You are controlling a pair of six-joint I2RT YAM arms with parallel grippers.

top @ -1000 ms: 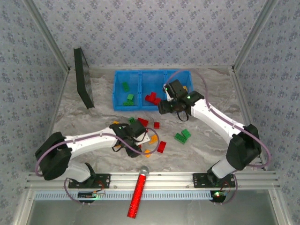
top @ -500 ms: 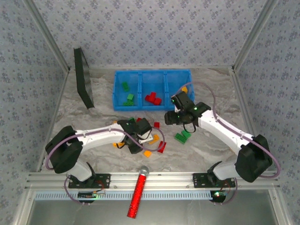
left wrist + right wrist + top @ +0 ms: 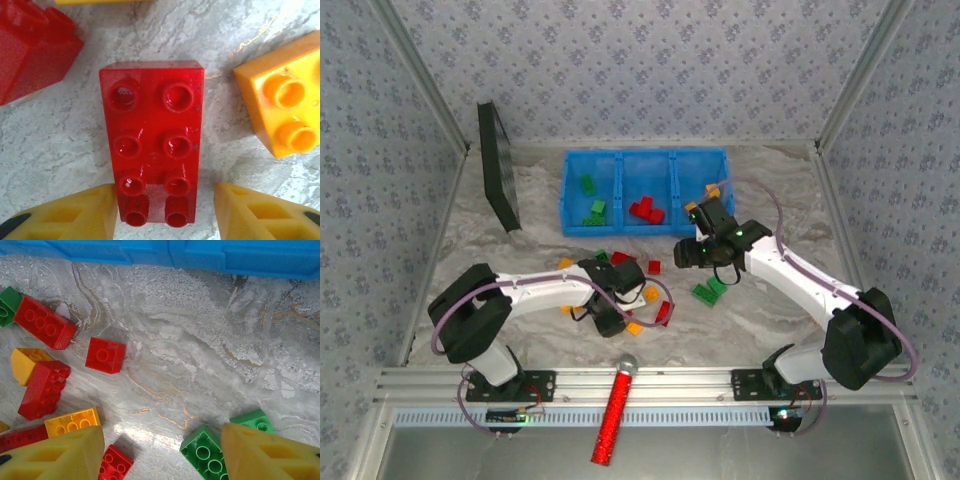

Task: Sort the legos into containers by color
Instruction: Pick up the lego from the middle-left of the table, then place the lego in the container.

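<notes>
From the top cam, the blue tray (image 3: 645, 153) sits at the far side of the marbled surface (image 3: 780, 190). Its three containers hold green bricks (image 3: 588, 185) in the left one, red bricks (image 3: 645, 210) in the middle and two orange pieces (image 3: 713, 188) in the right. The loose legos (image 3: 654, 266) are scattered on the surface near of the tray, mostly around the left arm's wrist, with a green pair (image 3: 710, 290) by the right arm's wrist. Left wrist cam: the left pincer (image 3: 165, 207) is down low over a long red brick (image 3: 152, 135) lying flat, studs up. The yellow fingers are apart and straddle one end of it. One finger looks like it's touching the brick's side and the other shows a sliver of gap, so it's not clamped. An orange brick (image 3: 280, 100) lies just beside it. Right wrist cam: the right pincer (image 3: 162, 450) hangs over the surface near the tray's wall, fingers wide apart and gripping nothing. The green pair lies by one finger, and red and yellow pieces sit by the other.
</notes>
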